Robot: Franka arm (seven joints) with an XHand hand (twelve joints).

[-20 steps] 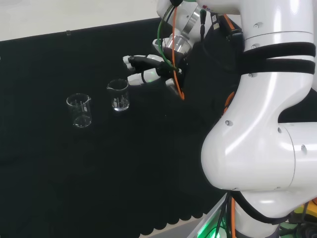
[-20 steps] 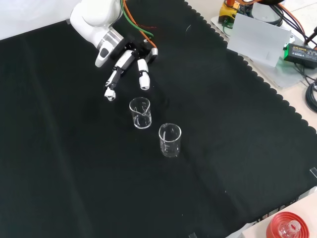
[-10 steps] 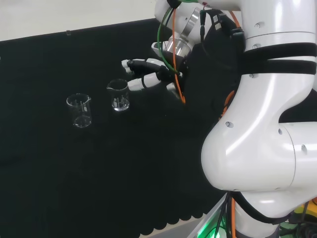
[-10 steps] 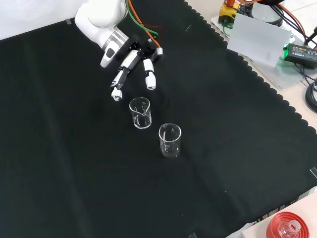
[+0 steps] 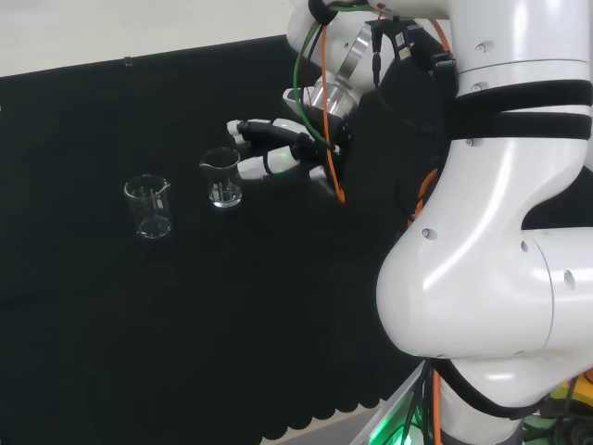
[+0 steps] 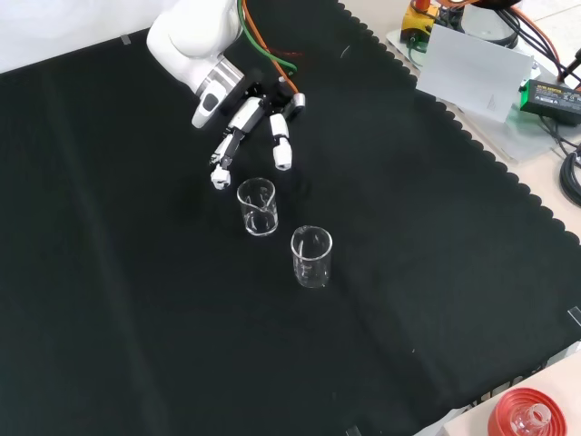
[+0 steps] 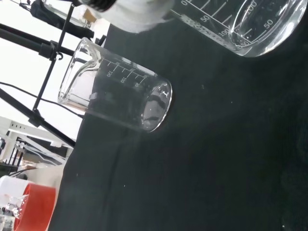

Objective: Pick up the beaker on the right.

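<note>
Two clear glass beakers stand upright on the black cloth. In the head view the right beaker (image 5: 222, 177) is just left of the hand (image 5: 278, 148), and the left beaker (image 5: 149, 206) stands farther left. The hand is open, its fingers stretched out toward the right beaker, with fingertips close to its rim and nothing held. In the front view the hand (image 6: 257, 113) hangs just above the nearer beaker (image 6: 257, 206), and the other beaker (image 6: 311, 257) stands lower right. The wrist view has one beaker (image 7: 250, 21) very close and the second beaker (image 7: 115, 98) beyond it.
In the front view a red ribbed ring stand (image 6: 528, 413) sits at the bottom right corner, off the cloth. A white box (image 6: 477, 68) and cables lie past the cloth's scalloped right edge. The arm's white links (image 5: 491, 232) take up the head view's right.
The hand has moved toward the right beaker: leftward and lower in the head view, down and right in the front view. Both beakers stay put.
</note>
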